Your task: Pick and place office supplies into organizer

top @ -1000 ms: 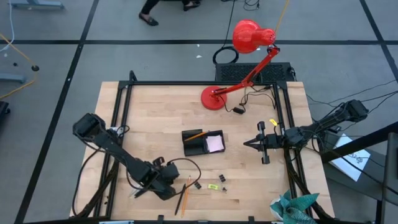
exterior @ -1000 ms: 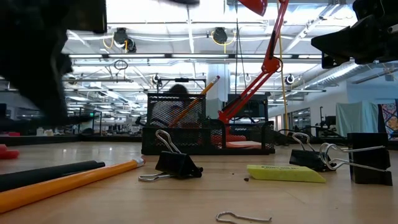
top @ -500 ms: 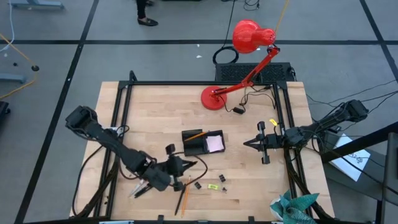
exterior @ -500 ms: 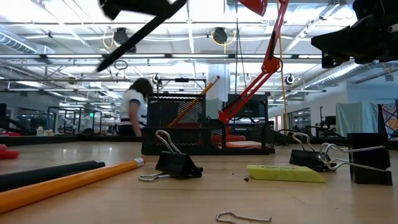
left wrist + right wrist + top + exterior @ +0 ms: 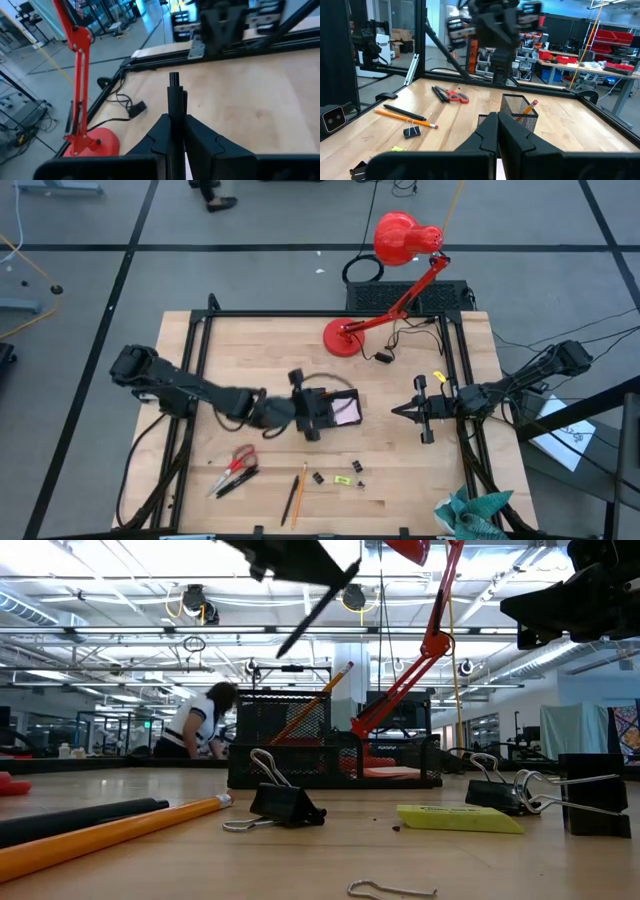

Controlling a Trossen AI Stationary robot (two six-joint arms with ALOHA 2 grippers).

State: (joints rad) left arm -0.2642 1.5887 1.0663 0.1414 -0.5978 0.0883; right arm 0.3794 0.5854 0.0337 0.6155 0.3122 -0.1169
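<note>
Left gripper [image 5: 172, 131]: clamped on a thin dark pen [image 5: 173, 100], held above the black mesh organizer [image 5: 328, 409].
Right gripper [image 5: 397, 411]: fingers closed, empty, parked at the table's right side.

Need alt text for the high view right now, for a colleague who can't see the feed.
The left gripper, shut on a dark pen, is over the black organizer mid-table. Red-handled scissors, pencils and binder clips lie near the front edge. The right gripper waits to the right, and a red desk lamp stands at the back.

Overhead, tabletop-level, two wrist views; shared organizer [image 5: 328, 410].
</note>
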